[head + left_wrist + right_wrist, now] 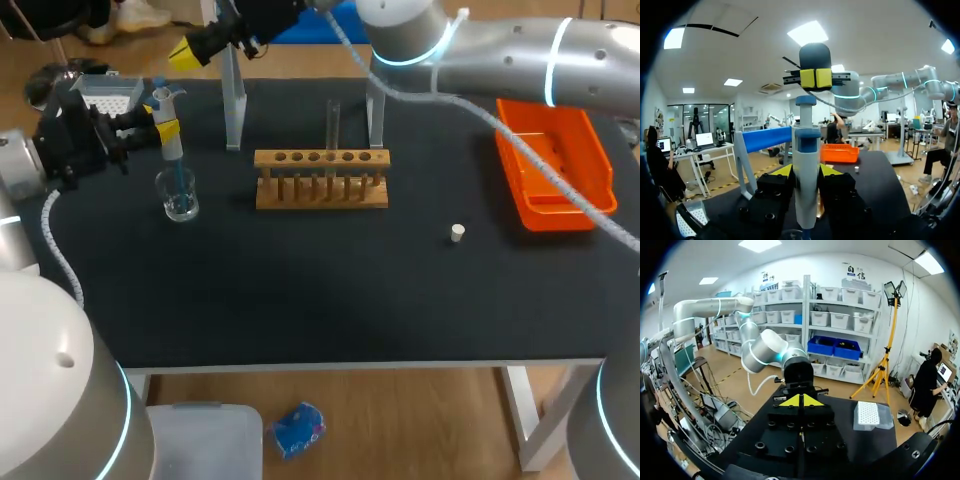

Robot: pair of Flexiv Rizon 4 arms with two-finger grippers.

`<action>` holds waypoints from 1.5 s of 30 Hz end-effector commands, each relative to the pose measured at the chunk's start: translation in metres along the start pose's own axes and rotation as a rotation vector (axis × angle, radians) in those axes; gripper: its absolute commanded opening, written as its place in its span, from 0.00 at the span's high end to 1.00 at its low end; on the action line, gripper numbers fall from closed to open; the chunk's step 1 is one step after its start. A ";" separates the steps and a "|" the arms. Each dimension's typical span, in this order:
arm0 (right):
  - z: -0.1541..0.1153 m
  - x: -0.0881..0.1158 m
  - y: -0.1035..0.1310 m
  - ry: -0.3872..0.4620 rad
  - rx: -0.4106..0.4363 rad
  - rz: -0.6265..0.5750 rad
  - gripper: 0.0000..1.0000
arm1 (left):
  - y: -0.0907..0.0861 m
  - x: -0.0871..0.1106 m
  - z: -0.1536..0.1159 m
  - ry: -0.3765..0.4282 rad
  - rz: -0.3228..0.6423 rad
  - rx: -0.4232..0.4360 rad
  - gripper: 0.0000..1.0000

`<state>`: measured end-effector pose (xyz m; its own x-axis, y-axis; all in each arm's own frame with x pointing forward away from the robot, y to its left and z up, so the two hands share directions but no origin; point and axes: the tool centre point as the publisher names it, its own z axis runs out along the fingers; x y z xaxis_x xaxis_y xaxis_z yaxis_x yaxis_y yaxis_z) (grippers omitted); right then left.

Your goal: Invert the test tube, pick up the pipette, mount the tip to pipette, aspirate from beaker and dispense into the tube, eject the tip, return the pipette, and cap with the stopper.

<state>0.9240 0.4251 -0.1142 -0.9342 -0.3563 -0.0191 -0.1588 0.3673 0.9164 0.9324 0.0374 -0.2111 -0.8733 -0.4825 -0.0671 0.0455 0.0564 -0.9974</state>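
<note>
My left gripper [150, 125] is shut on the white and blue pipette [168, 128], which stands upright between its fingers [783, 171] in the left wrist view. The pipette's tip reaches down into the glass beaker [180, 200]. My right gripper [190, 52] is shut with nothing in it, its yellow tips [816, 79] just over the pipette's plunger [805, 100]. In the right wrist view its fingertips [801, 401] meet. A clear test tube [333, 122] stands upright in the wooden rack [320, 180]. The small white stopper [457, 233] lies on the mat.
A tip box [108, 95] sits at the back left behind my left gripper. The pipette stand [234, 105] rises behind the rack. An orange tray [555, 165] lies at the right. My right arm [480, 50] spans the back of the table.
</note>
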 end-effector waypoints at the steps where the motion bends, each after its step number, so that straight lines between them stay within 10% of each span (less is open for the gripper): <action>1: 0.008 -0.010 0.004 0.059 -0.011 -0.010 1.00 | 0.001 0.001 0.001 -0.003 0.002 0.002 1.00; 45: 0.041 -0.017 -0.012 0.147 -0.207 -0.040 1.00 | 0.001 0.001 0.001 -0.003 0.002 0.002 1.00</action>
<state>0.9240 0.4614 -0.1364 -0.8745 -0.4849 -0.0146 -0.1126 0.1737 0.9783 0.9322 0.0373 -0.2138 -0.8726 -0.4838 -0.0672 0.0456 0.0562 -0.9974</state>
